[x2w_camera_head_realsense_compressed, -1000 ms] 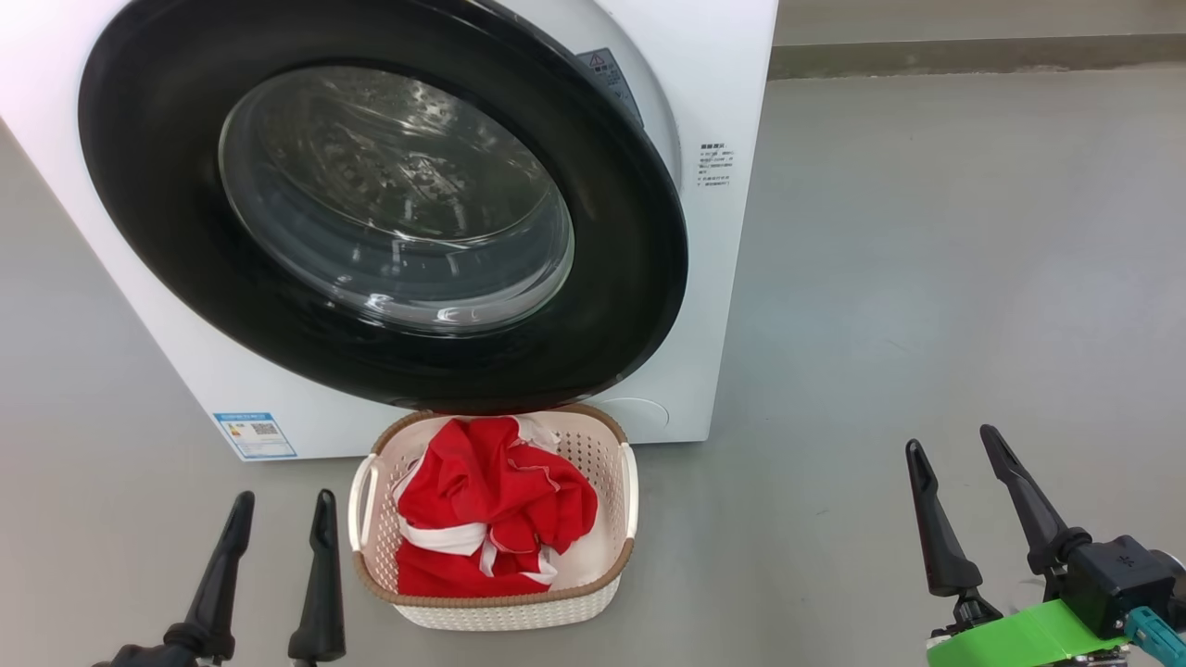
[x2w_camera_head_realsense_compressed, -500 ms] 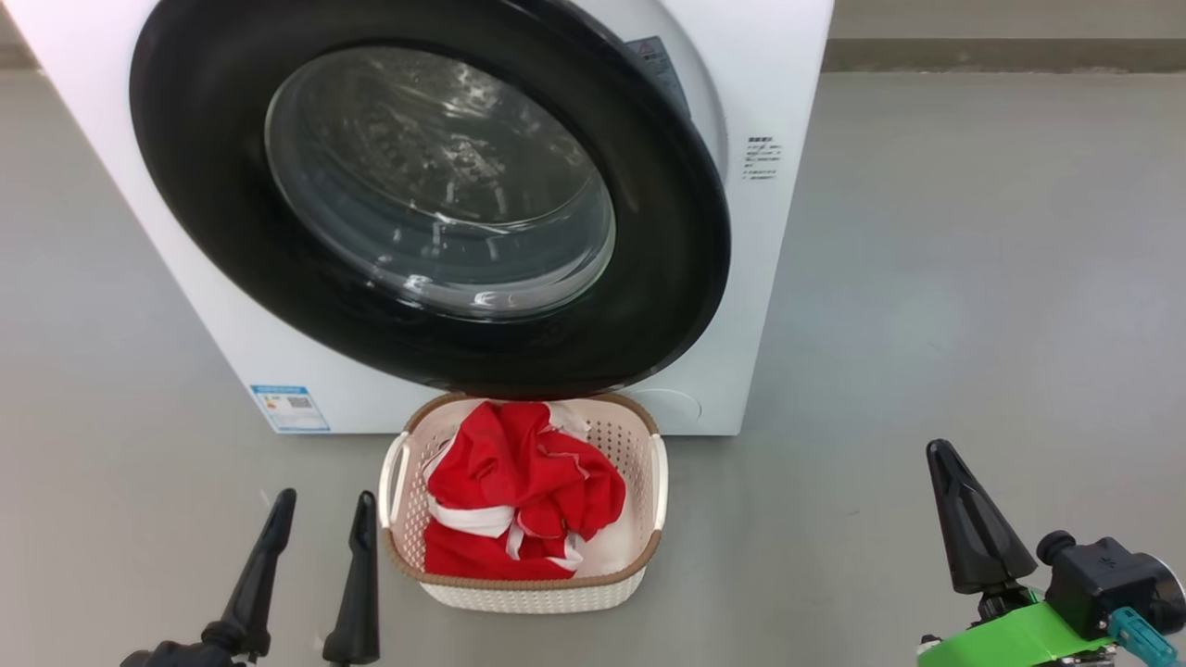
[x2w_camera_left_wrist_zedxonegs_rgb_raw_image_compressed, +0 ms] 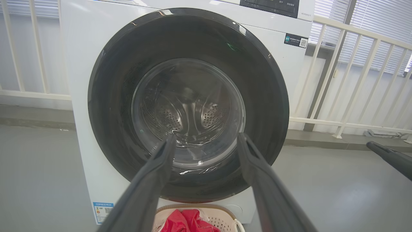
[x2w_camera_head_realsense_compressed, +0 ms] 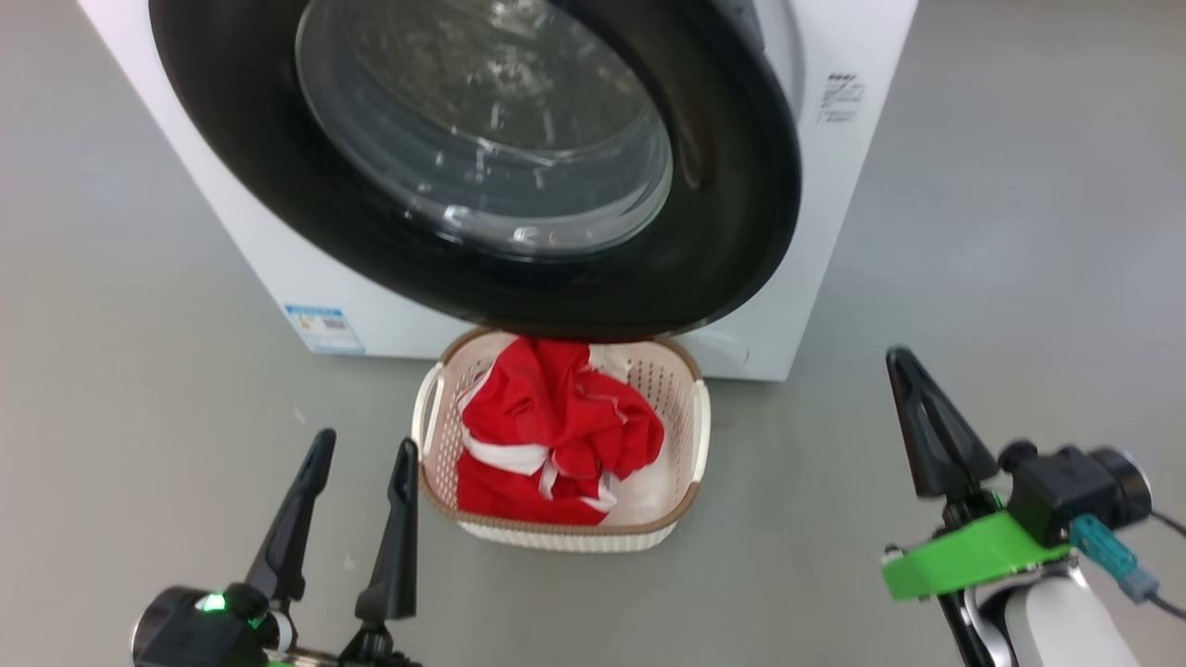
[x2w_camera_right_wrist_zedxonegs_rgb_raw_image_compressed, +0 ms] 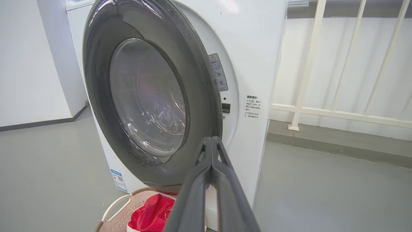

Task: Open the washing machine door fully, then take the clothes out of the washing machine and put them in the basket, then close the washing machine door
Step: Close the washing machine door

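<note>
Just beside left gripper (x2w_camera_head_realsense_compressed: 365, 441), basket (x2w_camera_head_realsense_compressed: 556, 535)

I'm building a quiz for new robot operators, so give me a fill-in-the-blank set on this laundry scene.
1. The clothes in the basket are mostly ____ with white trim.
2. On the left gripper, the jaws stand ____.
3. On the right gripper, the jaws are pressed ____.
4. The washing machine door is not yet fully ____.

Missing words: red; open; shut; closed.
</note>
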